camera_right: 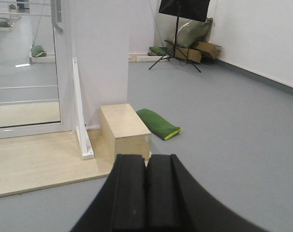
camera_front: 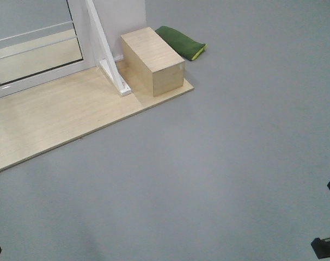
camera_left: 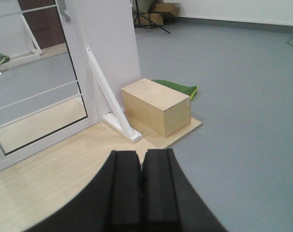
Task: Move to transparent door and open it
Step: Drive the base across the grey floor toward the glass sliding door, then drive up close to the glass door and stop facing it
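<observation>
The transparent door stands at the far left, clear glass in a glossy white frame with thin white bars. Its grey handle shows at the top edge of the left wrist view. The door and handle also appear in the right wrist view, and its lower part in the front view. My left gripper is shut and holds nothing, well short of the door. My right gripper is also shut and empty, over the grey floor.
A white post with a slanted brace stands just right of the door on a low wooden platform. A wooden box sits on the platform's right end, with a green bag behind it. Grey floor lies in front.
</observation>
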`<state>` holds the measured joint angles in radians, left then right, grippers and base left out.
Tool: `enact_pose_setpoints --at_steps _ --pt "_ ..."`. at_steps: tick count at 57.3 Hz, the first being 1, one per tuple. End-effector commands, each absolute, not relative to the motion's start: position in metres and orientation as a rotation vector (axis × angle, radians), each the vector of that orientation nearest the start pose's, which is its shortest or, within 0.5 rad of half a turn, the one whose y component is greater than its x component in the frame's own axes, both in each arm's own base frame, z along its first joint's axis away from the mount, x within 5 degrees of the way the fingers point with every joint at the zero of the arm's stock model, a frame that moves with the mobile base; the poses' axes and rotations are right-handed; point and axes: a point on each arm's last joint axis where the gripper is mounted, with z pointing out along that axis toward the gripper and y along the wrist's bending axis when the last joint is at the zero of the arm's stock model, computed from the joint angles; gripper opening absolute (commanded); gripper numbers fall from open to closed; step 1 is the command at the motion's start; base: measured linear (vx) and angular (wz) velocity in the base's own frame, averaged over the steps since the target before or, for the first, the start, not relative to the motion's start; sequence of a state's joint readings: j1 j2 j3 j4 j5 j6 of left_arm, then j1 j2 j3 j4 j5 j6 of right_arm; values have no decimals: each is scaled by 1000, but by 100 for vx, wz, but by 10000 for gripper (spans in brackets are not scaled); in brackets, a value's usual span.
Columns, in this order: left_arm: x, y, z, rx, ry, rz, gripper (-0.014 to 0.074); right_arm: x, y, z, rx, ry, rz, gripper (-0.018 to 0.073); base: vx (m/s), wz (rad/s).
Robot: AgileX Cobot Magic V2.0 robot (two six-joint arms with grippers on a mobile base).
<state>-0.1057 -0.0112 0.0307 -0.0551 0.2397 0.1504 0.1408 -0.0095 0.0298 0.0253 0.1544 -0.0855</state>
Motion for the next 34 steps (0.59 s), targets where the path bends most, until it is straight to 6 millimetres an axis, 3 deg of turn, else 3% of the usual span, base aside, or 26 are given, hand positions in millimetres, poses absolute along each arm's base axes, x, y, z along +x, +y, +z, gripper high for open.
enact_pose_setpoints --at_steps 1,18,34 --pt "55 -7 187 177 1643 -26 76 56 8 196 -162 1559 55 1 63 19" --pt "55 -7 187 177 1643 -26 76 56 8 196 -162 1559 55 1 63 26" --pt "55 -7 187 177 1643 -26 76 56 8 196 -162 1559 55 1 63 47"
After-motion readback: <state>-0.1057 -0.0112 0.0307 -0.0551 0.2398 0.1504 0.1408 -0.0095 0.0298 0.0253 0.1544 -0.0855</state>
